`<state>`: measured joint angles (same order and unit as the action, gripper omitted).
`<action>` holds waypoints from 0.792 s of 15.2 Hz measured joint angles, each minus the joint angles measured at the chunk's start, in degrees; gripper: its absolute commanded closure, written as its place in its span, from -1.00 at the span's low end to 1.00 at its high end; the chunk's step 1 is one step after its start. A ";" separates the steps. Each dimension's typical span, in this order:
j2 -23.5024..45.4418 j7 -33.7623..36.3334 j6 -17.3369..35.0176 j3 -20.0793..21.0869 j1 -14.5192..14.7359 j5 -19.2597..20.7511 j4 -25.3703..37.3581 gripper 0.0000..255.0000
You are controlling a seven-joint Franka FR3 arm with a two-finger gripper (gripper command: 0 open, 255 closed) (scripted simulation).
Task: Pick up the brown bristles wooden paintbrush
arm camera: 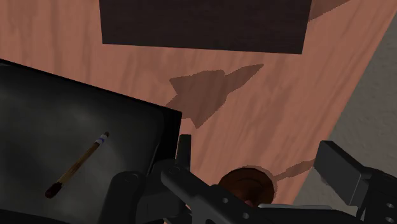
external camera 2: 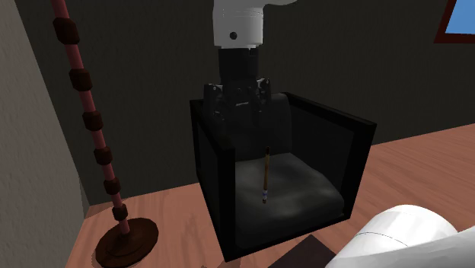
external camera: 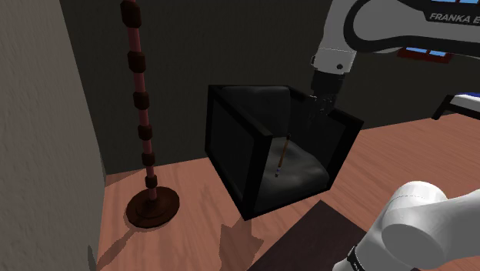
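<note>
I am seeing the brush (external camera: 281, 158) lying flat on the grey cushion (external camera 2: 304, 190) of a black armchair (external camera: 231, 131). My gripper (external camera: 317, 114) is hanging above the chair's far side, apart from the brush, its fingers spread and pinching nothing. A beaded pole (external camera: 142, 115) is standing on the wooden floor (external camera: 192, 231), left of the chair in the shoulder view.

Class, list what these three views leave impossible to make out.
Paintbrush bristles: too small and dim, second exterior view.
Beaded pole top: cut off by the shoulder view's upper edge.
Armchair back: partly hidden behind the arm, second exterior view.
</note>
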<state>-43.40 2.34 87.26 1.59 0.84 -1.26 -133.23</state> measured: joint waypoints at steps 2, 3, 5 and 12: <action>0.53 -0.22 0.61 -0.30 -0.19 0.21 -0.14 -1.00; 1.71 -0.60 1.53 -0.83 -0.52 0.57 0.05 -1.00; 3.95 -1.54 3.94 -2.14 -1.31 1.43 -0.31 -1.00; 14.57 -5.15 12.66 -7.15 -4.12 3.91 1.01 -1.00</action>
<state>-28.83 -2.81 99.92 -5.56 -3.28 2.64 -132.23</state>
